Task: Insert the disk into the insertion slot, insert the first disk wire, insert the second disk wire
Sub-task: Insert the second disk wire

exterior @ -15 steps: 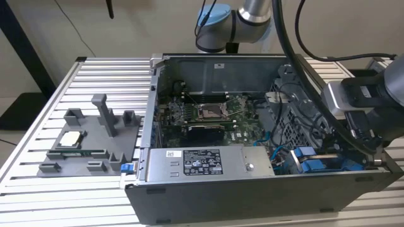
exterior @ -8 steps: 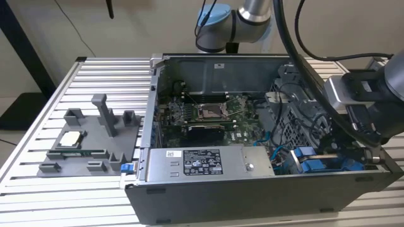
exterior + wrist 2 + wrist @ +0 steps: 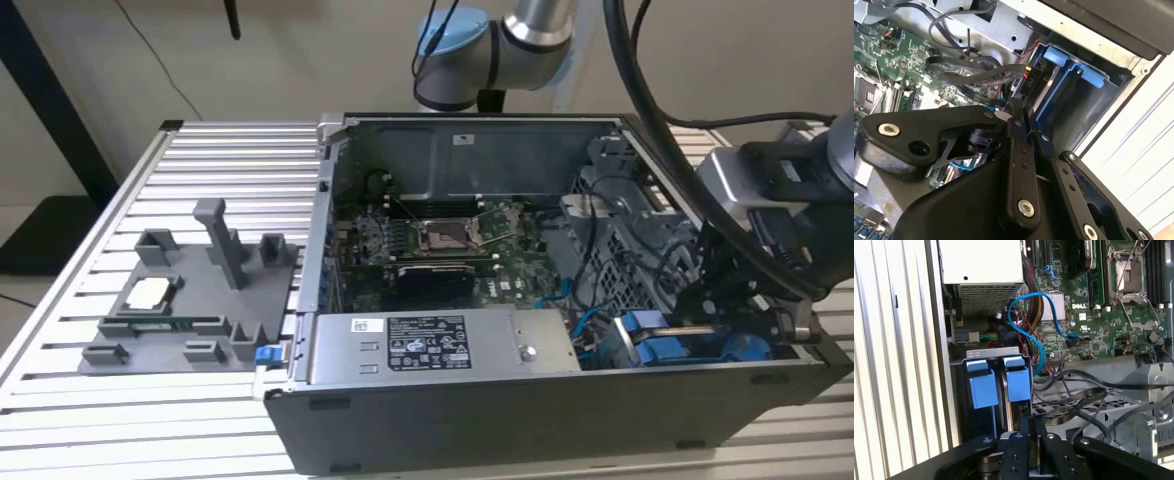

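Note:
The disk [image 3: 1016, 382], in its bright blue caddy, stands inside the insertion slot [image 3: 960, 405] at the case's near corner on the exterior view's right [image 3: 667, 345]. A second blue caddy [image 3: 983, 386] sits beside it. My gripper [image 3: 1029, 424] hangs right over the disk's edge. Its fingers [image 3: 1013, 135] are pressed together, and a black wire plug [image 3: 1030, 79] with red, yellow and black leads sits at their tips against the blue caddy [image 3: 1060, 55]. A blue data wire [image 3: 1026, 315] loops from the board toward the bay.
The grey labelled power-supply box [image 3: 441, 345] lies next to the bay. Black cable bundles [image 3: 1079, 400] crowd the metal cage beside my gripper. The motherboard [image 3: 447, 240] fills the case floor. A grey fixture [image 3: 187, 300] with small parts stands on the slatted table at the exterior view's left.

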Controlling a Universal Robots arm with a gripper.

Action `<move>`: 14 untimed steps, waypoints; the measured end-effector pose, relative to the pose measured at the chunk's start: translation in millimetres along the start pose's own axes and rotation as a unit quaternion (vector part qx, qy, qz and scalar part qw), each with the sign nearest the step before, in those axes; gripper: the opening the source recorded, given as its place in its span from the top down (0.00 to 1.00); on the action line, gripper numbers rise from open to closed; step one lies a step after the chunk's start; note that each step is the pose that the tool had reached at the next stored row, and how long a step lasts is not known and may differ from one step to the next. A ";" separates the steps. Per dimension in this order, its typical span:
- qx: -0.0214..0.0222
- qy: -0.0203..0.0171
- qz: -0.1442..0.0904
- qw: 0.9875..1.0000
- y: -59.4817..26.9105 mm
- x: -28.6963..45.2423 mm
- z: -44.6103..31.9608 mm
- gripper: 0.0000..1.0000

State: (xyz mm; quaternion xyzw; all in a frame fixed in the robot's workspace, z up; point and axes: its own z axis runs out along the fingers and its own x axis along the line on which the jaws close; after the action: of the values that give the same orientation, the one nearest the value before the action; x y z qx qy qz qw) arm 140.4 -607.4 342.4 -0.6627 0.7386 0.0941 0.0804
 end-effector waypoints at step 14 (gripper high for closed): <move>-0.003 0.003 0.001 1.000 -10.3 -2.7 0.4 0.84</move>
State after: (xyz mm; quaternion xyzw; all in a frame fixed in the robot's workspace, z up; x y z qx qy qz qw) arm 150.9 -605.8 342.3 -0.6626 0.7391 0.0943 0.0761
